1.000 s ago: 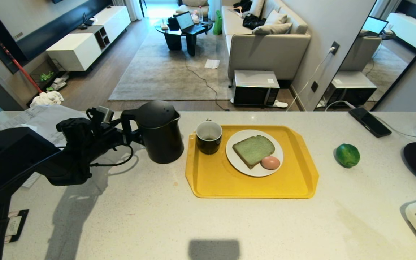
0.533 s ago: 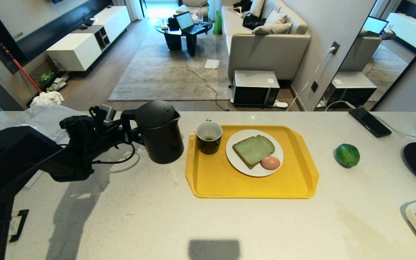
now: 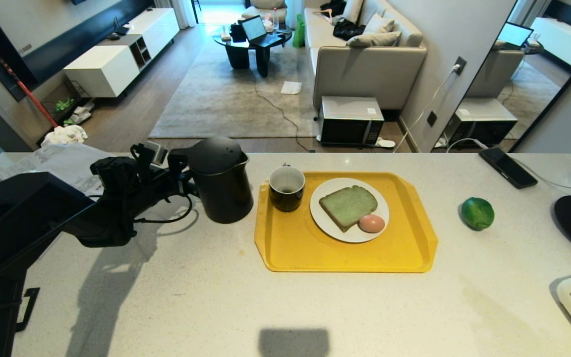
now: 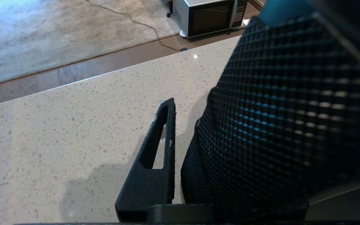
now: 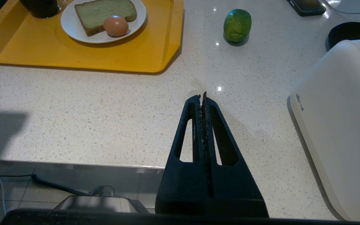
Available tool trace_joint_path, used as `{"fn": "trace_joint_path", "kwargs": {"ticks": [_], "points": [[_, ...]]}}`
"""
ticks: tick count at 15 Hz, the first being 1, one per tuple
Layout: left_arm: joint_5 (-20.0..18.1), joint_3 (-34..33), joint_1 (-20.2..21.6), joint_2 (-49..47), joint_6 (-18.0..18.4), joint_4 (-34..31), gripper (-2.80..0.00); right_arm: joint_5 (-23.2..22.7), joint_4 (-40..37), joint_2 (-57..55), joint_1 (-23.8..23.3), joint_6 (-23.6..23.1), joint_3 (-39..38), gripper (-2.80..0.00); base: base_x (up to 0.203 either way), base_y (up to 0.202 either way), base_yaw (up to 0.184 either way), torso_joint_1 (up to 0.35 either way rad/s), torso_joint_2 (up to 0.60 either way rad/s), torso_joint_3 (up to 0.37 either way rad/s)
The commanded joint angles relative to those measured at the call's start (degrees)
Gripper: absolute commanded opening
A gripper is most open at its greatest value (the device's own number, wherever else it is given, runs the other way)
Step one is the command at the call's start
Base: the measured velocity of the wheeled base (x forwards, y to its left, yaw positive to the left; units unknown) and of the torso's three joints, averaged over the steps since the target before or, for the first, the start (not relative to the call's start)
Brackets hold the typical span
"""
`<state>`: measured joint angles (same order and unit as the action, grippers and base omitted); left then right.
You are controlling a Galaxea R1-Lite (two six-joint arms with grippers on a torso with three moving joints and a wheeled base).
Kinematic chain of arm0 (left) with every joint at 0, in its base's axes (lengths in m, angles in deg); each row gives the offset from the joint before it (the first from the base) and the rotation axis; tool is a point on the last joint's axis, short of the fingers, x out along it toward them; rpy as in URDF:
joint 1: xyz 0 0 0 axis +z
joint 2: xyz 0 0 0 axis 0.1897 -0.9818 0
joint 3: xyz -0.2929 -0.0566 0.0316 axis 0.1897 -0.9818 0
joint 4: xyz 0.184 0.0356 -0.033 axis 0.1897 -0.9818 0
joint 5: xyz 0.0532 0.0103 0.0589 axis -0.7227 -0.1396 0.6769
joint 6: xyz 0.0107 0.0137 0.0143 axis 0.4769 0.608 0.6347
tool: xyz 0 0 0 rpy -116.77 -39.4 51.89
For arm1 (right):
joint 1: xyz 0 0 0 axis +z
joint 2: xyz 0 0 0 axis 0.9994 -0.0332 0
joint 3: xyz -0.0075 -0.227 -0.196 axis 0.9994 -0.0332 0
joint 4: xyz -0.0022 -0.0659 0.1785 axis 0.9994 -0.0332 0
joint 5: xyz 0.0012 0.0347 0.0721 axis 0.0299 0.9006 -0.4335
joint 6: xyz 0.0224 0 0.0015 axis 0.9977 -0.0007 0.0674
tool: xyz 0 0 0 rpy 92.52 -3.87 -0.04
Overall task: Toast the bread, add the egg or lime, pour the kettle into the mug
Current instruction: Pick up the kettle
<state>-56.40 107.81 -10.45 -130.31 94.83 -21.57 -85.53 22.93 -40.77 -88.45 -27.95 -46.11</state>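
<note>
Left gripper point(image 3: 179, 171) at kettle point(image 3: 221, 181) handle; can't tell if pinching.
Kettle standing beside mug point(image 3: 286, 188), so pouring looks easy.
Bread point(image 3: 348, 206), egg point(image 3: 371, 223) sitting on plate point(image 3: 326, 224).
Right gripper point(image 5: 202, 99) pressed together, waiting.

Counter point(image 3: 285, 297) seen from above by head view, facing living room, left wrist view pressed close against counter, yellow tray point(image 3: 315, 248) shared with low right wrist view.

My matte black kettle point(image 3: 222, 181) stands left of a yellow tray point(image 3: 345, 248). On it: a glossy black mug point(image 3: 286, 188), a white plate point(image 3: 325, 223), pale green bread point(image 3: 347, 206), a pinkish-brown egg point(image 3: 371, 223). Further right lies a dark-green lime point(image 3: 477, 213) on the pale speckled counter point(image 3: 216, 307).
</note>
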Motion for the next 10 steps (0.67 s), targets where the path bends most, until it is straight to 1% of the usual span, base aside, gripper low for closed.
{"fn": "trace_joint_path", "kwargs": {"ticks": [1, 6, 8, 10], "points": [[-0.05, 0.00, -0.22, 0.84, -1.25, 0.51, -2.80, -0.01, 0.02, -0.02, 0.00, 0.02, 0.00, -2.80, 0.000, 0.000, 0.000, 0.000, 0.00, 0.000], [1.02, 0.05, -0.06, 5.95, -7.17, 0.66, -2.80, -0.01, 0.02, -0.02, 0.00, 0.02, 0.00, -2.80, 0.000, 0.000, 0.000, 0.000, 0.00, 0.000], [1.09, 0.25, 0.03, 8.25, -8.48, 0.85, -2.80, -0.01, 0.02, -0.02, 0.00, 0.02, 0.00, -2.80, 0.000, 0.000, 0.000, 0.000, 0.00, 0.000], [1.09, 0.34, 0.20, 9.96, -8.79, 1.17, -2.80, -0.01, 0.02, -0.02, 0.00, 0.02, 0.00, -2.80, 0.000, 0.000, 0.000, 0.000, 0.00, 0.000]]}}
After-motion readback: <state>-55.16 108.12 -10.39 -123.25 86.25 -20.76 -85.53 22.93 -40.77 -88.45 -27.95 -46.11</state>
